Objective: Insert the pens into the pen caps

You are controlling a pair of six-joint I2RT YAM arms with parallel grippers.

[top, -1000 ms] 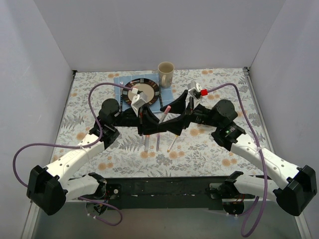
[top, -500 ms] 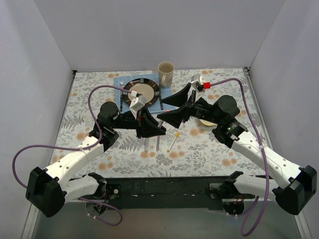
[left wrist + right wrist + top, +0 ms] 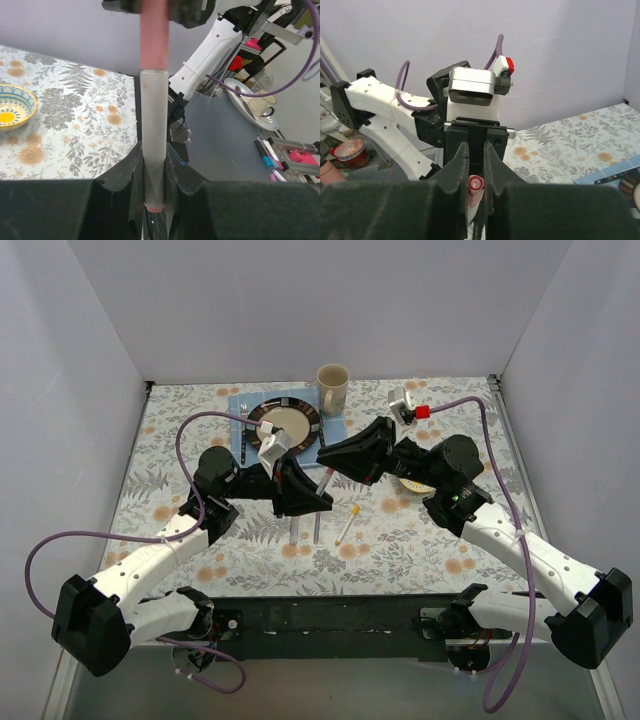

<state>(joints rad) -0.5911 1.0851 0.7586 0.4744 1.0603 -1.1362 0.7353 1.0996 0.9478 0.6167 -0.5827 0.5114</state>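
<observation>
My left gripper [image 3: 153, 150] is shut on the lower end of a grey-barrelled pen [image 3: 153, 145] that stands up across its fingers. A pink pen cap [image 3: 153, 40] sits on the pen's upper end, and my right gripper [image 3: 475, 150] is all but shut just above that cap [image 3: 475, 186], empty. In the top view both grippers meet nose to nose above mid-table, left [image 3: 316, 496] and right [image 3: 328, 461], with the pink pen [image 3: 325, 478] between them. A yellow-capped pen [image 3: 347, 524] and two more pens [image 3: 317, 525] [image 3: 294, 530] lie on the tablecloth below.
A dark-rimmed plate [image 3: 262, 412] on a blue mat, with cutlery beside it, and a beige mug [image 3: 333, 388] stand at the back. A yellow bowl [image 3: 413, 484] sits partly under the right arm. Purple cables loop off both wrists.
My right gripper, open before, has risen off the end of the pen and all but shut above the pink cap. The left gripper has kept its hold on the barrel.
</observation>
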